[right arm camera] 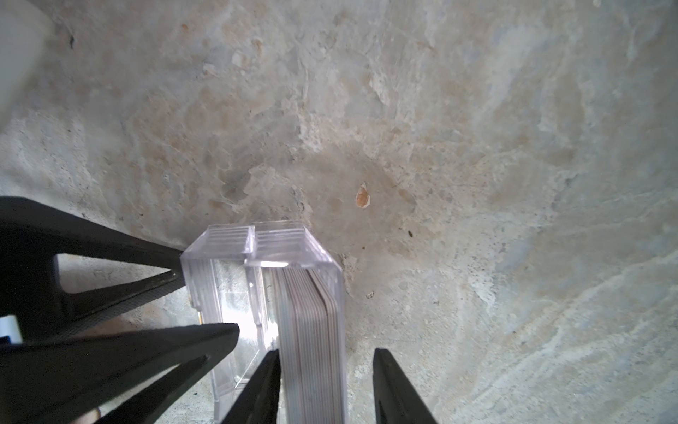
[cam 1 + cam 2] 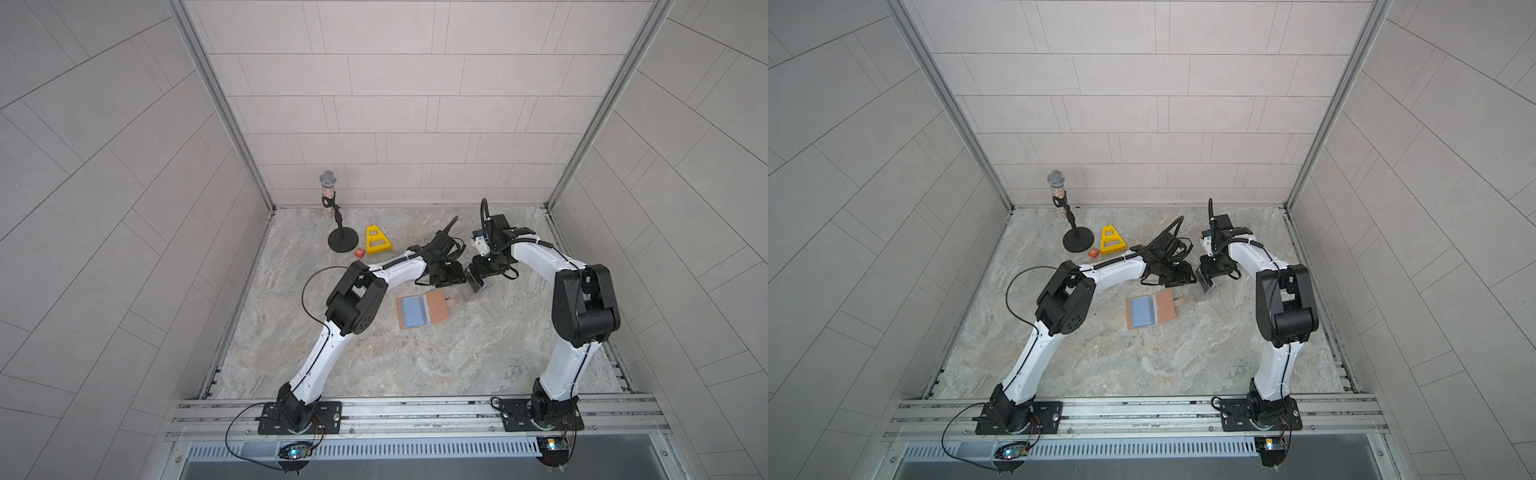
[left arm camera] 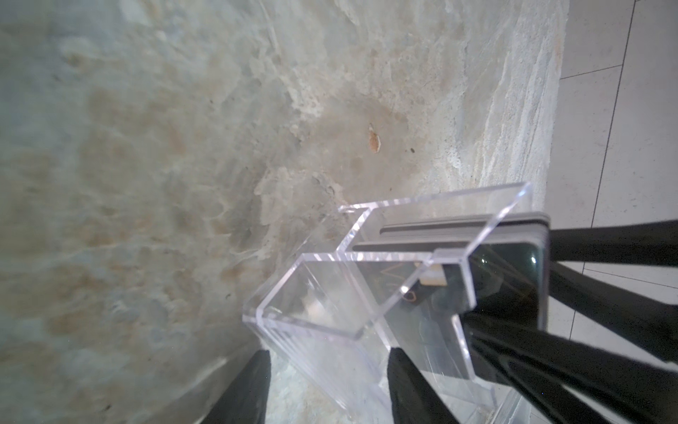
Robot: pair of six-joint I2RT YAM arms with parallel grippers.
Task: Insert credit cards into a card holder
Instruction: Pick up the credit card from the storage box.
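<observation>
Scene: two robot arms meet low over a marbled surface (image 2: 415, 374).
Stand (image 3: 312, 293): a clear box between the pincers, with a stack of cards (image 1: 312, 323) on edge in one compartment.
Left pincer (image 3: 328, 352): astride the stand's empty compartment; I cannot tell whether it presses the walls.
Right pincer (image 1: 326, 350): spread astride the stack, with a gap at one finger.
Holder (image 2: 437, 306): lies open near the stand, with a blue card (image 2: 413, 312) on the half nearer the left arm.

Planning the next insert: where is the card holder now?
In both top views the card holder lies open near the middle of the table, with a light blue card at its left half and the clear stand just right of its strap tab.
</observation>
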